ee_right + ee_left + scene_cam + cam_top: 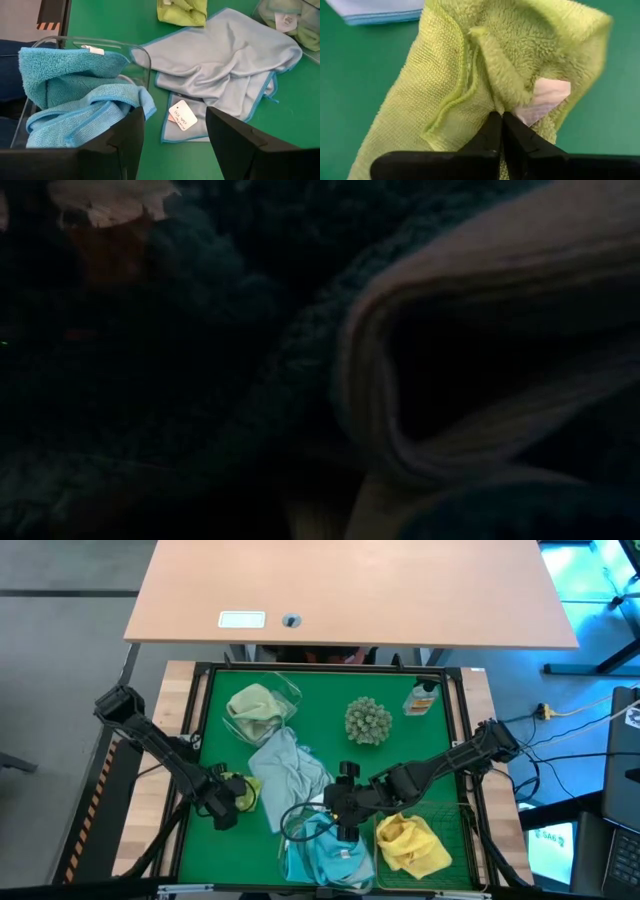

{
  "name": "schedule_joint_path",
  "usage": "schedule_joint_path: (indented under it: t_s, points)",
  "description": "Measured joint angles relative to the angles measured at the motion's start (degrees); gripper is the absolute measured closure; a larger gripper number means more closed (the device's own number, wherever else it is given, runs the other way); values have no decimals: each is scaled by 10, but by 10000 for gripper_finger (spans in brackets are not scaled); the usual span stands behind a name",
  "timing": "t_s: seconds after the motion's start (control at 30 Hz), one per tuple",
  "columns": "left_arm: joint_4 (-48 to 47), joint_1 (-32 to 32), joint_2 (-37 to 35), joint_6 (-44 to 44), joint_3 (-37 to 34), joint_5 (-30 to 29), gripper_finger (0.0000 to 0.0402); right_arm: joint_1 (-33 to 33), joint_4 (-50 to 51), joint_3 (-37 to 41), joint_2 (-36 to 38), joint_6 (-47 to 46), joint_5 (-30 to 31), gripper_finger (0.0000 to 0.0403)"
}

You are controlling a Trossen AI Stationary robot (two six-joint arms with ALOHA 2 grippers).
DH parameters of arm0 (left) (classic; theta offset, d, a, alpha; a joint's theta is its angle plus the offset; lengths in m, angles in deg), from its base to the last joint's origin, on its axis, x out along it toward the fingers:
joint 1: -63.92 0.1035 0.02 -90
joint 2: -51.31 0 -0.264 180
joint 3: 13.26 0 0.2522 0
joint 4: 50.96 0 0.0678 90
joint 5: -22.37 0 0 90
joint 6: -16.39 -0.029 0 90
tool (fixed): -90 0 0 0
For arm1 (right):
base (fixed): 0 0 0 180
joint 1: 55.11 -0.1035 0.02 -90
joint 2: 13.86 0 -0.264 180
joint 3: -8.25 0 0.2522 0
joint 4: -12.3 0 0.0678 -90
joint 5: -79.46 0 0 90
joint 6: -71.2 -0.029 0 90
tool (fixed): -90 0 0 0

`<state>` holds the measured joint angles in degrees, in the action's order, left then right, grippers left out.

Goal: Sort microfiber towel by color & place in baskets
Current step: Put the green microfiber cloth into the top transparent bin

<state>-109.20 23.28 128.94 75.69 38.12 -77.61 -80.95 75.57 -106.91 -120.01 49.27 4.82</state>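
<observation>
Left gripper [232,802] pinches a lime green towel [246,792] on the green mat's left side, seen from above; the right gripper [345,823] hangs over the clear tub [292,823] of teal cloths. Left wrist view: fuzzy lime fabric [485,70], white tag showing, clamped between closed fingers [492,135]. Right wrist view: fingers [235,140] spread, light blue towel [225,65] lying beside the tub.

The lime-green microfiber towel [470,75] is fuzzy cloth, looped pile on one face, finer knit on the other. The pale blue towel [225,65] looks smooth and thin. The clear tub [142,60] is glossy plastic on a matt green desk [320,755].
</observation>
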Motion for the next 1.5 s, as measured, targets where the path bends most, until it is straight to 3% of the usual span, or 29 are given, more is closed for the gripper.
schedule_joint_path:
  t_s: [0.23,0.6,0.93,1.2,1.37,1.5]
  points:
    - [-3,0,-70,-28,18,-9,401,0,0,0,0,0,0,192]
    - [-4,0,-191,-34,68,-99,401,0,0,0,0,0,0,192]
    - [-5,0,-269,-108,142,-190,401,0,0,0,0,0,0,192]
    - [-5,23,-296,-246,231,-306,401,0,0,0,0,0,0,192]
    - [-4,70,-306,-356,285,-377,401,0,0,0,0,0,0,192]
    - [-4,121,-317,-407,313,-399,401,0,0,0,0,0,0,192]
